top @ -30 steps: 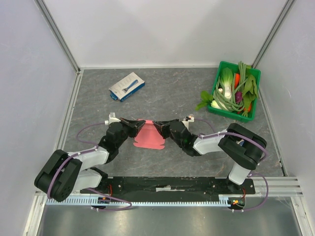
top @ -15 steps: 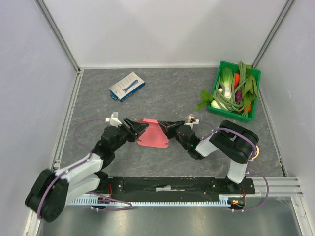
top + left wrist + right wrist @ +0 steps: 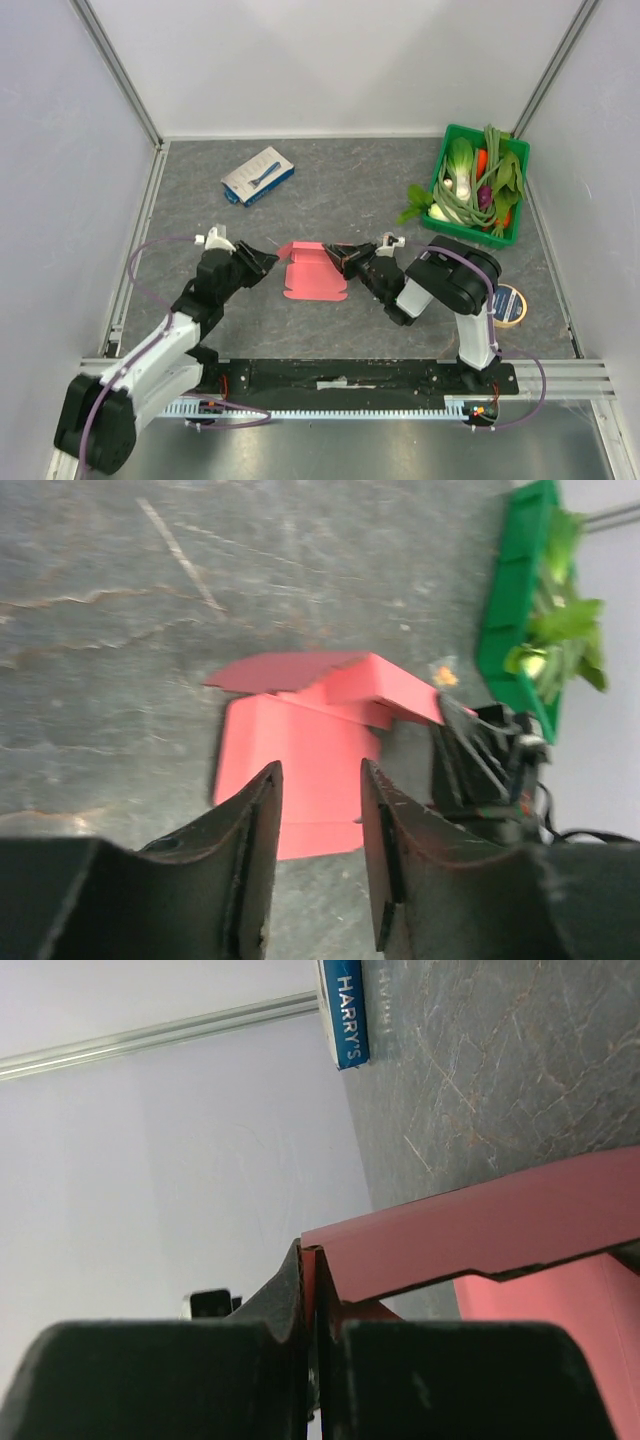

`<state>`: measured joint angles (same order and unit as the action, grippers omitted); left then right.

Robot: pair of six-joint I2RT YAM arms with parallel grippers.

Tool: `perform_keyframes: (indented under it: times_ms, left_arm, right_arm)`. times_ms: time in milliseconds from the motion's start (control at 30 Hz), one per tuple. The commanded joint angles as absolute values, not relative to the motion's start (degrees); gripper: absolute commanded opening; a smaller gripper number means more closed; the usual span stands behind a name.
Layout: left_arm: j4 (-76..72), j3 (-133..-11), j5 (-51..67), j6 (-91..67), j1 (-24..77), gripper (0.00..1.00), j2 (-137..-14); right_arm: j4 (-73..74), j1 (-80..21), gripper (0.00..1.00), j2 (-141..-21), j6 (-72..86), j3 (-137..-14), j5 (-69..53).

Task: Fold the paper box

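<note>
The right jaws are shut on the paper box [image 3: 315, 280], pinching the thin edge of 1 raised flap. The right wrist view shows the card clamped flat between the 2 fingers. The left jaws stand about half open and hold nothing. In the left wrist view the box shows through their gap, just past the tips, and seems not to touch them.

The box lies on the worktop [image 3: 350, 190], well left of the green crate [image 3: 443, 155] and nearer the arm bases than the crate is. Its base panel lies flat, and the flap on the side away from the arm bases is lifted. A white-and-blue carton [image 3: 258, 176] sits further left of the crate, well apart from the box.

The step in hand looks like standing this flap up along its crease. To do it well, the right jaws should hold the pinch close to the fold line and swing the flap over in an arc, not drag it toward the crate. Thin card will likely slide or buckle under a straight pull. The left jaws would help most by coming down on the base panel, on the side away from the crate, to pin it. If the whole blank lifts with the flap, no crease will form.
</note>
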<state>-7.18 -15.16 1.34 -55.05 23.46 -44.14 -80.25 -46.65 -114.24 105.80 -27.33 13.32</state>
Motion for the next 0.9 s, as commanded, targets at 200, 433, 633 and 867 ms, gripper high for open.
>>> perform_keyframes:
  times_ms: [200,433,633,867]
  left_arm:
    - [-11.6,-23.5,4.7,-47.6,16.1,0.32,-62.9]
    - [-11.9,-30.8,7.8,-42.6,15.9,0.28,-76.6]
    - [-13.0,-33.6,16.2,-41.6,16.0,0.27,-82.9]
    - [-16.9,-31.9,22.5,-42.8,16.3,0.24,-80.3]
  right_arm:
    - [-76.6,-44.6,0.00,-115.7,97.7,-26.5,11.7]
    - [-74.4,-44.5,0.00,-114.5,96.5,-27.8,11.7]
    - [-74.4,-44.5,0.00,-114.7,96.1,-27.9,11.9]
    - [-74.1,-44.5,0.00,-114.2,95.9,-27.5,12.2]
